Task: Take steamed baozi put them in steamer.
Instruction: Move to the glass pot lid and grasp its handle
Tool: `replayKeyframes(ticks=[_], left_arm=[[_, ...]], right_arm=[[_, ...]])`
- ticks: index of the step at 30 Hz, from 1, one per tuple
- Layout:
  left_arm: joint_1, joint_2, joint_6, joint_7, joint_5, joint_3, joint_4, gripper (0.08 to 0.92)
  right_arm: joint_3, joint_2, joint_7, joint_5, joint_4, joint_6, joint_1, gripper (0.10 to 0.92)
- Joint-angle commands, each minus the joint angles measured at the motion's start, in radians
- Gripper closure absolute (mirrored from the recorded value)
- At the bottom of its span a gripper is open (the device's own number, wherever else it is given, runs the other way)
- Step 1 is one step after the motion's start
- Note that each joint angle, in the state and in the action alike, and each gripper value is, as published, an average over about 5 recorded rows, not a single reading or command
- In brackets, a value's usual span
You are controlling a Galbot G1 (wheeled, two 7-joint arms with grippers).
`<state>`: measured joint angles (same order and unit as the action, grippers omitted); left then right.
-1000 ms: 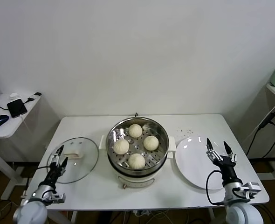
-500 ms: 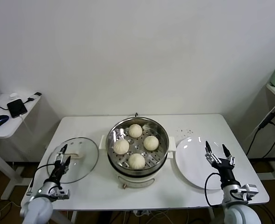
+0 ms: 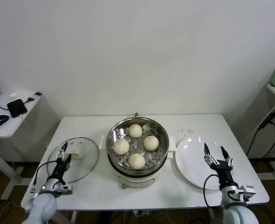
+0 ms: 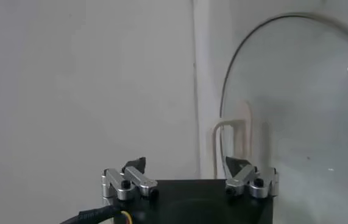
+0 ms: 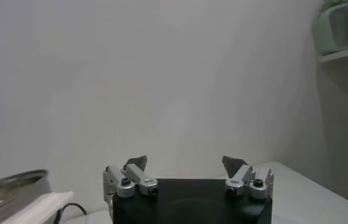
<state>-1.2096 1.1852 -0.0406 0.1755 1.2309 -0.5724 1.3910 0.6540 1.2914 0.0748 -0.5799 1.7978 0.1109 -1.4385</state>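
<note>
Four steamed baozi (image 3: 136,144) sit inside the steamer (image 3: 137,157), spread over its perforated tray: one at the far side, one to the right, one to the left and one at the near side, none stacked on another. We see no bun anywhere else on the table (image 3: 212,122), and the white plate (image 3: 193,165) to the right of the steamer lies bare, so we judge the loading itself to be done. Our right gripper (image 3: 215,153) hovers over the right part of that plate with its fingers spread wide and nothing between them; the right wrist view confirms the splayed, empty fingers and catches a sliver of the steamer's rim off to the side. Our left gripper (image 3: 65,155) hovers over the glass lid (image 3: 79,161), which lies flat on the table left of the steamer with its cream handle (image 3: 75,149) toward the far side; its fingers also stand apart and hold nothing, as the left wrist view shows, with the lid's curved rim running past them. Both arms sit low at the near corners of the table, well apart from the pot. If anything is left, we would guess only setting the lid on the steamer, though the task sentence does not ask for it; otherwise the work looks complete.
</note>
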Motion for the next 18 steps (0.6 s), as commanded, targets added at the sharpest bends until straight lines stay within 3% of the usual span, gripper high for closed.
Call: replayKeyframes(ticks=[1, 18], left_arm=[[0.032, 0.004, 0.050, 0.006, -0.014, 0.010, -0.023, 0.177], [0.091, 0.001, 0.049, 0.032, -0.033, 0.019, -0.103, 0.177]], right_arm=[[-0.007, 0.001, 0.003, 0.015, -0.012, 0.007, -0.004, 0.203], [-0.014, 0.003, 0.003, 0.026, -0.023, 0.015, -0.004, 0.203]])
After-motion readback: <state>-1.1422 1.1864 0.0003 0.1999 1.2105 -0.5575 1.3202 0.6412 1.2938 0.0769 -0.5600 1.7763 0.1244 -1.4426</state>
